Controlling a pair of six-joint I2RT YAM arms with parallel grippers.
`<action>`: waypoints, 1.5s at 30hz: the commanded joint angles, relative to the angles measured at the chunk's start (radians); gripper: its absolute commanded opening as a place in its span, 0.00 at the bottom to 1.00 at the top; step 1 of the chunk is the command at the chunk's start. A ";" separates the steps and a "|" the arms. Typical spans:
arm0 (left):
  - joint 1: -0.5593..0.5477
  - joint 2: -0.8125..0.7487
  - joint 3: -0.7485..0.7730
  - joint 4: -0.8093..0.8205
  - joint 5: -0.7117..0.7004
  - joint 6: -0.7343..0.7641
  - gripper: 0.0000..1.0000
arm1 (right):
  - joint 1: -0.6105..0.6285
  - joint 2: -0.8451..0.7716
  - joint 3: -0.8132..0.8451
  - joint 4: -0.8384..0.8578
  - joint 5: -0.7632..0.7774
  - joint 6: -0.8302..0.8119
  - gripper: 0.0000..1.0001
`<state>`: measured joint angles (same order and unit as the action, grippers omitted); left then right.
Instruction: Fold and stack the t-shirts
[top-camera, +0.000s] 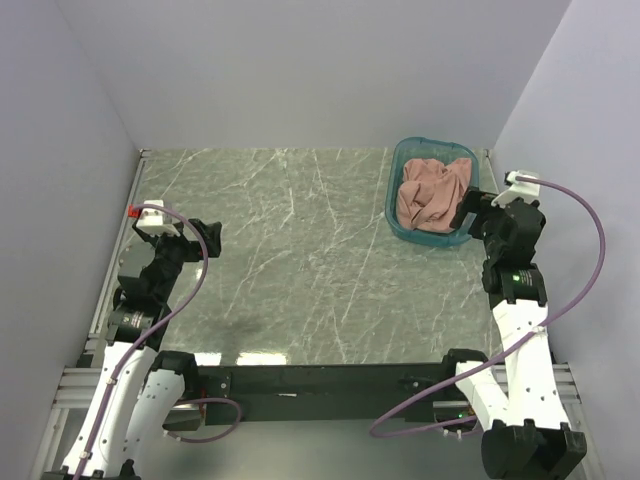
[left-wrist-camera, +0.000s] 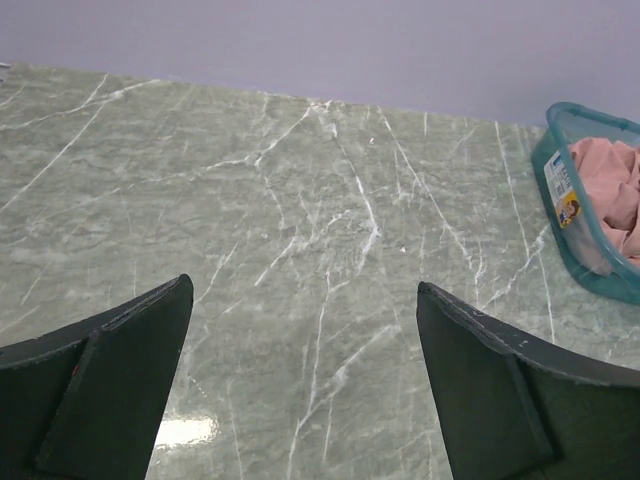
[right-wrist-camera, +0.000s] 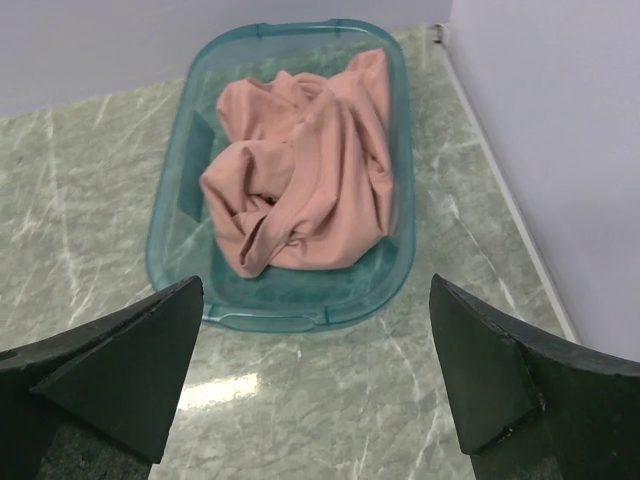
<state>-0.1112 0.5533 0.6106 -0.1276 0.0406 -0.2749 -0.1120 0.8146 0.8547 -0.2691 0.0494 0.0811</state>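
We log a grey-green marbled table (top-camera: 280, 250) filling the middle of the top view, with pale lilac walls (top-camera: 300, 70) on three sides. The left arm (top-camera: 140, 300) stands at the lower left of that frame and the right arm (top-camera: 515, 300) at the lower right, each trailing a purple cable (top-camera: 597, 250). A translucent teal bin (top-camera: 432, 141) sits on the table at the upper right, near the corner. The t-shirt (top-camera: 432, 195) lies inside it, dusty pink, crumpled in a loose heap. The right gripper (right-wrist-camera: 316, 281) hovers just short of the bin's near edge, jaws spread wide with nothing between them; bin and shirt fill the upper centre of its wrist view. The left gripper (left-wrist-camera: 305, 284) hangs over bare table at the left, well apart from the bin, jaws equally wide and holding nothing. Its view catches the bin at the right edge, a small label (left-wrist-camera: 563, 195) on the side wall.
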 joint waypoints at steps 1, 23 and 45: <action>-0.002 -0.013 0.009 0.048 0.030 0.011 0.99 | 0.000 0.015 0.090 -0.007 -0.132 -0.068 1.00; -0.002 -0.009 0.000 0.069 0.079 0.023 0.99 | -0.029 1.023 0.802 -0.317 -0.199 -0.212 0.95; -0.002 0.022 0.002 0.068 0.081 0.037 0.99 | 0.038 1.122 0.905 -0.274 -0.243 -0.262 0.00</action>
<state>-0.1112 0.5865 0.6102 -0.1089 0.1081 -0.2520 -0.1253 2.1536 1.8442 -0.5953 -0.1215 -0.1280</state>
